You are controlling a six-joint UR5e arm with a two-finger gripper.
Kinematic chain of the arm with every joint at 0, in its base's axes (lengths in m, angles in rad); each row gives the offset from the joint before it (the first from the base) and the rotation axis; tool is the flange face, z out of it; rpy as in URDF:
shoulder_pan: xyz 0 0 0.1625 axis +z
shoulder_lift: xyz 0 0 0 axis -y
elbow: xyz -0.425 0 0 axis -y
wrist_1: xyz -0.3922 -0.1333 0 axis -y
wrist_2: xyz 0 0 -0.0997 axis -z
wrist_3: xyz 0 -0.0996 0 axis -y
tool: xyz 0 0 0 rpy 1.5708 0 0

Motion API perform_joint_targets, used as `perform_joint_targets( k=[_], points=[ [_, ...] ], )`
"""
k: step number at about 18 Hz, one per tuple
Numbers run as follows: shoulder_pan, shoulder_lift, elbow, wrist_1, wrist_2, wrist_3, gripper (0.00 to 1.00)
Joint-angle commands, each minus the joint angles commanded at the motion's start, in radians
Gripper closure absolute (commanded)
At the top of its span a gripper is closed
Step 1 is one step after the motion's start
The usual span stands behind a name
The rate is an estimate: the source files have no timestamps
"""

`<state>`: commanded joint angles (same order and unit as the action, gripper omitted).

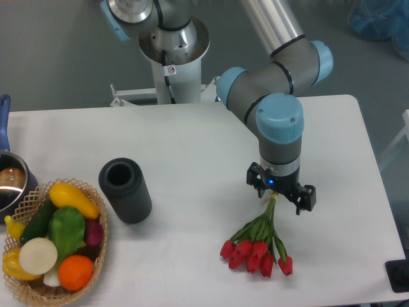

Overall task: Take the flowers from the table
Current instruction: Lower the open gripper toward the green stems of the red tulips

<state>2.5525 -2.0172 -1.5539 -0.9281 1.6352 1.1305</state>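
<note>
The flowers [257,248], a small bunch of red tulips with green stems, lie at the front right of the white table [192,141], buds toward the front edge. The stems run back along the table to beneath the raised gripper [275,194], which points straight down over their ends. The fingers show below the arm's wrist, and they are open, not closed on the stems. The buds look to be at or very near the tabletop.
A dark grey ribbed cylinder vase [125,190] lies on the table left of centre. A wicker basket [32,291] of coloured vegetables sits at the front left corner. A metal pot [9,182] with a blue handle stands at the left edge. The robot's base [172,45] is at the back.
</note>
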Motion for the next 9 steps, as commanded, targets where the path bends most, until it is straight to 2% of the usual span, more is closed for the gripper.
perform_joint_targets(
  k=[4,6,7,9],
  points=[
    [-0.002,-0.002,-0.003,0.000,-0.002,-0.002,0.00],
    [-0.002,-0.009,-0.024,0.005,-0.002,-0.009,0.00],
    [-0.002,-0.011,-0.046,0.017,0.000,-0.009,0.00],
    [-0.002,-0.011,-0.098,0.084,0.000,-0.015,0.00]
  ],
)
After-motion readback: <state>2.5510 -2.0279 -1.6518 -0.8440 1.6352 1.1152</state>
